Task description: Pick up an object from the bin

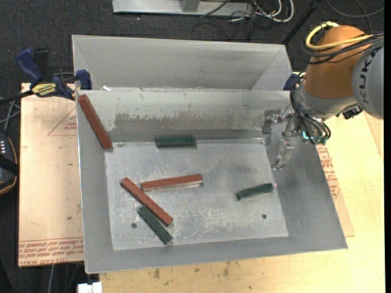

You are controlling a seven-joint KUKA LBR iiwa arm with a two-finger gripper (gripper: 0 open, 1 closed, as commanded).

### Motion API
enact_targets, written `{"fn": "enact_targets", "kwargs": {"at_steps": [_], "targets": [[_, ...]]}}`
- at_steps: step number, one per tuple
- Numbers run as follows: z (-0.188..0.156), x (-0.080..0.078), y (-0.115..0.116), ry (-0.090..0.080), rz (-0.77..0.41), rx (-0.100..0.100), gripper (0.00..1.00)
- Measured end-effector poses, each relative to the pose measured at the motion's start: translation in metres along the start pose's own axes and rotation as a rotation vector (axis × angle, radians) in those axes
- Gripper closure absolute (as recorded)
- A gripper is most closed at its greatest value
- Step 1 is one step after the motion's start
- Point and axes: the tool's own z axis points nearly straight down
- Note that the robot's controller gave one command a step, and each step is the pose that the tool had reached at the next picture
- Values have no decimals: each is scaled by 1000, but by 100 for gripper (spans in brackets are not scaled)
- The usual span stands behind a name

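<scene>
My gripper (281, 154) hangs by the bin's right wall, above the floor's right edge, and I see nothing held in it. The nearest loose thing is a short dark green bar (255, 191), lying flat on the floor just below and to the left of the gripper, apart from it. A second dark green bar (175, 141) lies along the foot of the back wall, well to the gripper's left.
A red-brown bar (171, 182) lies mid-floor, and another red-brown bar (146, 201) crosses its left end at a slant. A dark green bar (154, 224) touches that one's lower end. A long red-brown bar (94, 122) leans against the left wall.
</scene>
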Motion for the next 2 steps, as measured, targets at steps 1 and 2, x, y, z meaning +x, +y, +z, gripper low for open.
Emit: {"fn": "enact_targets", "kwargs": {"at_steps": [1, 2], "targets": [[-5, -2, 0, -8, -2, 1, 0], [75, 70, 15, -9, 10, 2, 0]]}}
